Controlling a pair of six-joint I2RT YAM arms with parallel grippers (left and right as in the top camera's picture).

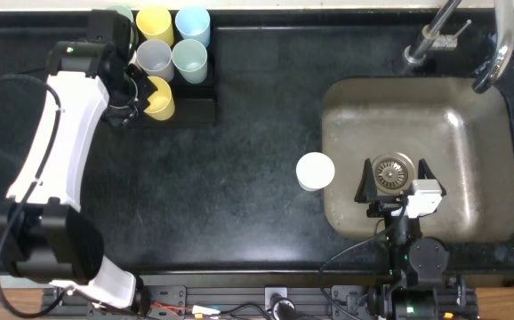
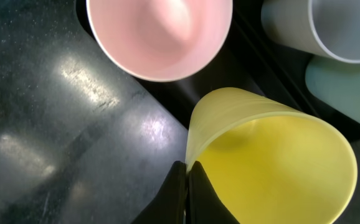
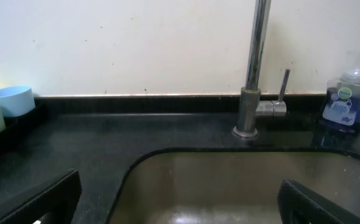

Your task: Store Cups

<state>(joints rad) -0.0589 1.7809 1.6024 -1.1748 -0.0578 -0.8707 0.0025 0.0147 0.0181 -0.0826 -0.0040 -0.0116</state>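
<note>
While your left gripper has both fingers squeezed together on the rim of the translucent yellow plastic cup, one finger inside the lip and one outside, that cup sits tilted at the near row of the black plastic rack in the far left corner of the counter. You can't tell from these views if its base is touching the rack.

Right next to it in the rack, on the side under your left arm, is a pale pink plastic cup, standing upright. On the other side of the held cup are a pale grey plastic cup and a pale green plastic cup, side by side. Behind those, in the back row, you've got a second yellow cup and a light blue plastic cup, all with mouths up.

Out on the black speckled stone countertop, a white round cup stands by itself, just beside the left rim of the stainless steel sink and well apart from the rack. Seen from straight above, you can't tell which way up it is.

Your right gripper is over the sink basin near the drain, fingers spread wide with nothing between them. At the back of the sink are the chrome faucet and a blue soap bottle.
</note>
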